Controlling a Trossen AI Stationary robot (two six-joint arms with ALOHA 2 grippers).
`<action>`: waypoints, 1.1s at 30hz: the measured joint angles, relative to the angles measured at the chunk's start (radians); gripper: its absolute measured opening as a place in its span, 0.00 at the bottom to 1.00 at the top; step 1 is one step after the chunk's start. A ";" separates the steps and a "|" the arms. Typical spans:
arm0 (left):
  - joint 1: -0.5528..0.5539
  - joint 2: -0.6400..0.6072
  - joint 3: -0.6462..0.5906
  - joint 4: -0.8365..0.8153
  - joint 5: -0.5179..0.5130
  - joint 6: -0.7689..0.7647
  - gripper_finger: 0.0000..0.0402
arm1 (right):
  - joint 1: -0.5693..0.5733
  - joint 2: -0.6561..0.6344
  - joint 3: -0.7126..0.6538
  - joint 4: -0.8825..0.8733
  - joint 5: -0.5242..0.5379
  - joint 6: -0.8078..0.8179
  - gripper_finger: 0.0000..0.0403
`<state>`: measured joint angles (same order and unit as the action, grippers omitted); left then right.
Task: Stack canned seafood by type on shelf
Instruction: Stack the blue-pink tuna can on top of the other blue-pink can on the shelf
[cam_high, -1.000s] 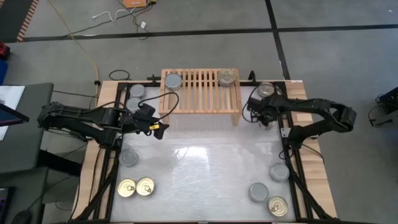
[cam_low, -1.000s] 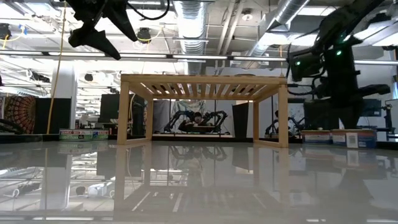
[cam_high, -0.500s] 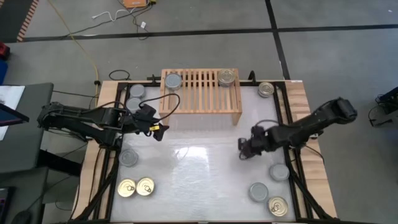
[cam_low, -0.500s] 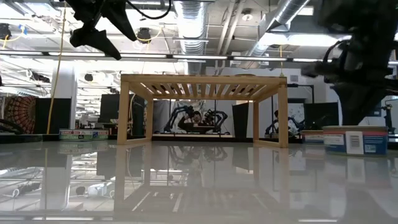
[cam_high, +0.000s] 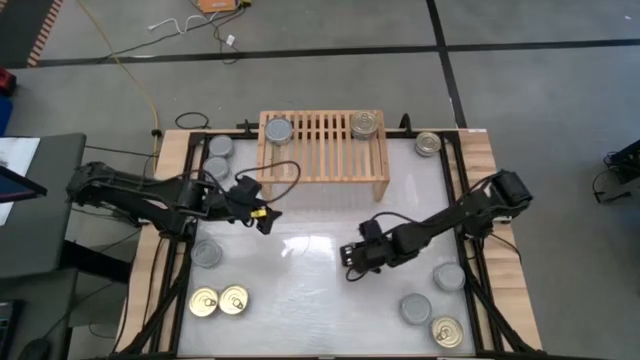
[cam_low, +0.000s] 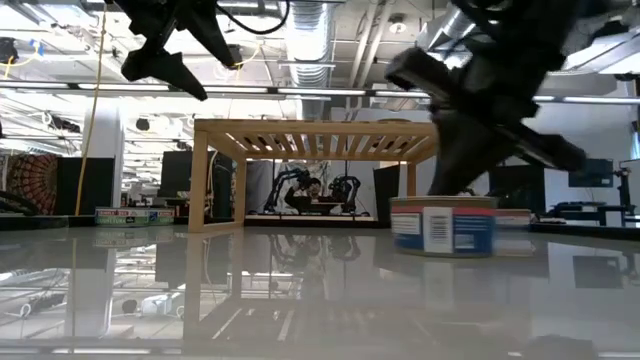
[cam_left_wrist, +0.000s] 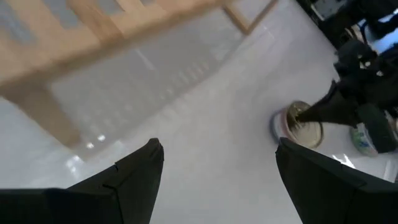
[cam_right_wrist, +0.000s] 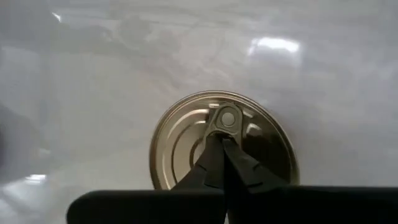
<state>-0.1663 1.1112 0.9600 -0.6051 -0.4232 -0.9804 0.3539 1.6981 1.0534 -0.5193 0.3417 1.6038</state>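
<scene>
- Though largely hidden beneath the right gripper from above, shows plainly in the right wrist view: gold-top can, mid-table, in front of the shelf and well apart from it
- Fingers pressed together, tips pinching at the can's pull ring; cannot tell whether the can rests on the table or hangs just off it; can shows clearly in the low view, label text unreadable
- Left gripper spread wide and holding nothing; hovers near the shelf's front left leg
- On the slatted top: one silver tin at the left end, one gold tin at the right end; cannot tell how many lie beneath either
- Just left of the shelf, two silver tins, partly behind cable; just right of it, a lone gold tin
- Near the front left: a silver tin and a gold pair, touching
- Near the front right: two silver tins and a gold one near the table's edge
- Shelf blurred and cut off in the left wrist view
</scene>
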 joint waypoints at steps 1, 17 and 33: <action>-0.013 0.013 0.000 0.004 0.000 -0.018 0.74 | -0.002 -0.004 0.030 -0.035 0.007 -0.044 0.04; -0.167 0.254 0.000 0.238 -0.024 -0.295 0.74 | 0.152 -0.527 -0.138 -0.317 0.250 -0.096 0.03; -0.205 0.516 0.000 0.683 -0.081 -0.380 0.74 | 0.255 -0.708 -0.480 -0.080 0.313 -0.078 0.14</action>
<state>-0.3712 1.6277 0.9600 0.0777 -0.5045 -1.3602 0.6090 0.9905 0.5735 -0.5996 0.6551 1.5262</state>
